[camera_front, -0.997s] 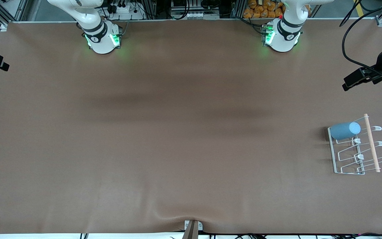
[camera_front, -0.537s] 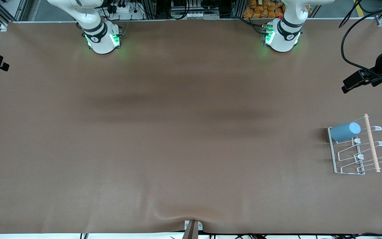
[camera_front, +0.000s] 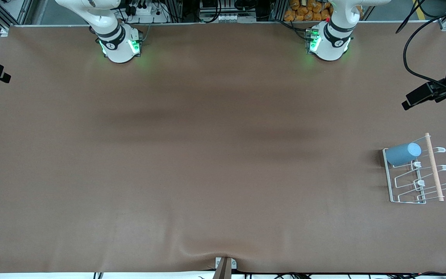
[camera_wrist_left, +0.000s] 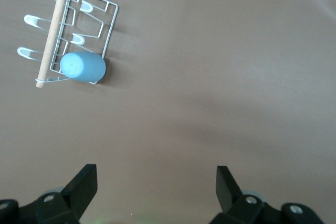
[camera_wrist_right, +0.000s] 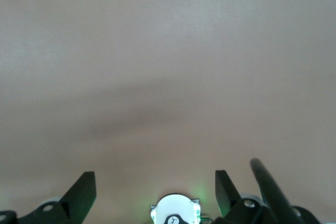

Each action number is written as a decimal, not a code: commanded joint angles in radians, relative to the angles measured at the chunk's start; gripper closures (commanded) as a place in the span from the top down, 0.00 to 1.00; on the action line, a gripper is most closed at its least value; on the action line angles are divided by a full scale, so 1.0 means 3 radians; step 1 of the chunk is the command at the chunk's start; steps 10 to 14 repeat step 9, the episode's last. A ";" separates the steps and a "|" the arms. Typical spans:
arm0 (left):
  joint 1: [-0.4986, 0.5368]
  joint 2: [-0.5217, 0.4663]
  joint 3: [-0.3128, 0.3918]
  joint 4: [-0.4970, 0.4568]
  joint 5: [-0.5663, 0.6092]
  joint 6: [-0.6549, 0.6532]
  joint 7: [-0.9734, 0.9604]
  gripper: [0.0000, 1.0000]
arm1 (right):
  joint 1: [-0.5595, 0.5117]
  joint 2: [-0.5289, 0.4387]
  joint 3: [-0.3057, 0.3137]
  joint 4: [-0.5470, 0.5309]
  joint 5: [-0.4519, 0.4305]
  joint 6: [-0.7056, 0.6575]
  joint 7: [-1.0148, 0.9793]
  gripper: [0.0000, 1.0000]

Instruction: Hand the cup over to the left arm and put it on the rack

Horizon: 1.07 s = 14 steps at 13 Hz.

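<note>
Cup (camera_front: 403,154) is lying on its side on the rack (camera_front: 391,182), resting over the prong farthest from the front camera, its closed base pointing toward the wooden rod (camera_front: 434,166); it is sitting exactly where it was a second ago. The rack is standing on the counter (camera_front: 207,155) toward the left arm's end, unmoved.

The left hand (camera_wrist_left: 156,184) is hanging high over bare counter with its fingers (camera_wrist_left: 84,182) spread wide and nothing between them; the cup and rack are lying well apart from it. In the front view only a black part of the left arm (camera_front: 432,93) is showing at the frame edge, and it is sitting a little farther out of the picture than a second ago, the white wrist section no longer showing.

The right hand (camera_wrist_right: 155,184) is waiting high above the counter near its own base (camera_wrist_right: 173,214), fingers (camera_wrist_right: 84,184) likewise spread and grasping nothing.
</note>
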 commanded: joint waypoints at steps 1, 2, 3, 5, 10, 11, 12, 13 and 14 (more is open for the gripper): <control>-0.0037 -0.0032 0.0075 0.0063 -0.0031 0.0043 0.0317 1.00 | 0.0009 -0.0008 -0.0006 0.0033 0.0018 -0.0012 0.0009 1.00; -0.0037 -0.0042 0.0075 0.0053 -0.0026 0.0022 0.0440 1.00 | 0.0004 -0.0008 -0.0006 0.0033 0.0018 -0.0012 0.0009 1.00; -0.0037 -0.0042 0.0075 0.0048 -0.0026 0.0012 0.0487 1.00 | 0.0004 -0.0008 -0.0006 0.0033 0.0018 -0.0012 0.0009 1.00; -0.0037 -0.0021 0.0075 0.0048 -0.0016 0.0012 0.0482 1.00 | 0.0004 -0.0008 -0.0006 0.0033 0.0018 -0.0012 0.0009 1.00; -0.0037 -0.0001 0.0075 0.0033 0.0000 0.0012 0.0493 1.00 | -0.0001 -0.0008 -0.0012 0.0033 0.0013 -0.0012 0.0009 1.00; -0.0037 -0.0001 0.0075 0.0033 0.0000 0.0012 0.0493 1.00 | -0.0001 -0.0008 -0.0012 0.0033 0.0013 -0.0012 0.0009 1.00; -0.0037 -0.0001 0.0075 0.0033 0.0000 0.0012 0.0493 1.00 | -0.0001 -0.0008 -0.0012 0.0033 0.0013 -0.0012 0.0009 1.00; -0.0037 -0.0001 0.0075 0.0033 0.0000 0.0012 0.0493 1.00 | -0.0001 -0.0008 -0.0012 0.0033 0.0013 -0.0012 0.0009 1.00; -0.0037 -0.0001 0.0075 0.0033 0.0000 0.0012 0.0493 1.00 | -0.0001 -0.0008 -0.0012 0.0033 0.0013 -0.0012 0.0009 1.00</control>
